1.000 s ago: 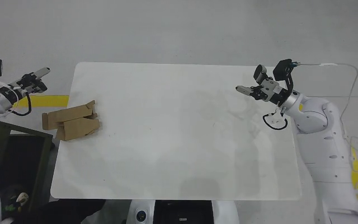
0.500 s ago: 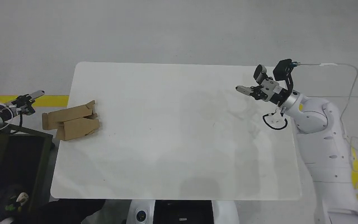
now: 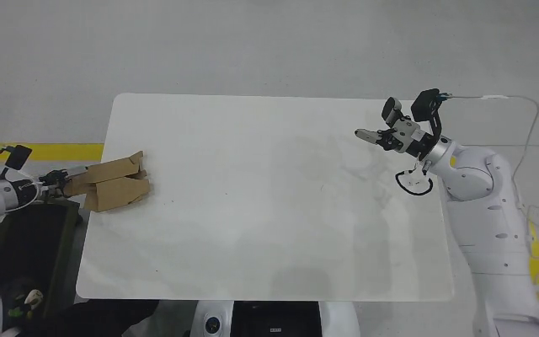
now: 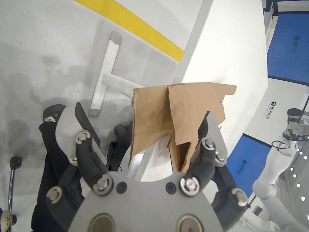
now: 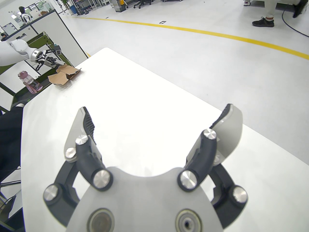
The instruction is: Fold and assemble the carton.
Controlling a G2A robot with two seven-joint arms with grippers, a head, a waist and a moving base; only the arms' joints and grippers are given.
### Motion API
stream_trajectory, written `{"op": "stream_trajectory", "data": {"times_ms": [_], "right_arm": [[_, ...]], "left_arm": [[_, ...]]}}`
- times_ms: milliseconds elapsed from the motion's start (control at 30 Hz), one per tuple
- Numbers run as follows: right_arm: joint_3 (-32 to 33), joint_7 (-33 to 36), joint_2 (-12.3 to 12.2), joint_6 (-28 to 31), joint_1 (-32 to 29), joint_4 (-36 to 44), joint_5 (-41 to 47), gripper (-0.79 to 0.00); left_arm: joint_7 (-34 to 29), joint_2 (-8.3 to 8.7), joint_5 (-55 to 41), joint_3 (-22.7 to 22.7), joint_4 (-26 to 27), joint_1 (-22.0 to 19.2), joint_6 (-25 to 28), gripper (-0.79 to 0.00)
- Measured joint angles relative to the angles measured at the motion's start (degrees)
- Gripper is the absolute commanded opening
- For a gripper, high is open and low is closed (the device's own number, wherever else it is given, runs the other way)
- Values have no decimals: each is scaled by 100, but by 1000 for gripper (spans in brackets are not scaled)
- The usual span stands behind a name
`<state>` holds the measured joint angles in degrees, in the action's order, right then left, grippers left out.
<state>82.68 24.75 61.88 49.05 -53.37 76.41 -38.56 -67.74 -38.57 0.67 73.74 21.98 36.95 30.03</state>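
In the top view the carton (image 3: 114,181) lies at the left edge of the table (image 3: 253,211), with one end sticking out over the edge. It is collapsed and low, with loose flaps, so I judge that the task is only at its beginning: no wall stands up and no flap is tucked in, and all the folding and closing is left to do. The left gripper (image 3: 56,179) is at the overhanging end of the carton, while the right gripper (image 3: 377,122) hangs over the far right side of the table, well apart from the carton. In the left wrist view the left gripper (image 4: 143,117) has its jaws wide apart, and a flap of the carton (image 4: 169,112) reaches in between them, close to one finger but not clamped. The carton is plain brown corrugated cardboard, matte, with a straight crease and rough cut edges; the fingers (image 4: 83,121) carry black ribbed pads. In the right wrist view the right gripper (image 5: 157,114) is also spread apart and holds nothing above the smooth white table (image 5: 144,92); the carton (image 5: 64,74) lies far off at the opposite edge.
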Motion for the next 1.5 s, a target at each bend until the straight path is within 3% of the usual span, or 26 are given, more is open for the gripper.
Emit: {"op": "stream_trajectory", "data": {"times_ms": [33,67,133,533,800,1167,1500], "right_arm": [[0,0,0,0,0,0,0,0],[0,0,0,0,0,0,0,0],[0,0,0,0,0,0,0,0],[0,0,0,0,0,0,0,0],[0,0,0,0,0,0,0,0],[0,0,0,0,0,0,0,0],[0,0,0,0,0,0,0,0]], "left_arm": [[-69,0,-16,0,-30,-11,11,0],[-125,2,-23,0,-67,-26,22,-474],[-143,1,-78,17,-139,-51,-19,-785],[-449,-38,-551,117,-332,-155,-188,-785],[-872,-19,-1360,414,-176,-347,-211,-785],[-1140,-86,-2824,592,1169,-100,-487,-785],[-1118,-292,-3733,316,2320,-28,-467,-785]]}}
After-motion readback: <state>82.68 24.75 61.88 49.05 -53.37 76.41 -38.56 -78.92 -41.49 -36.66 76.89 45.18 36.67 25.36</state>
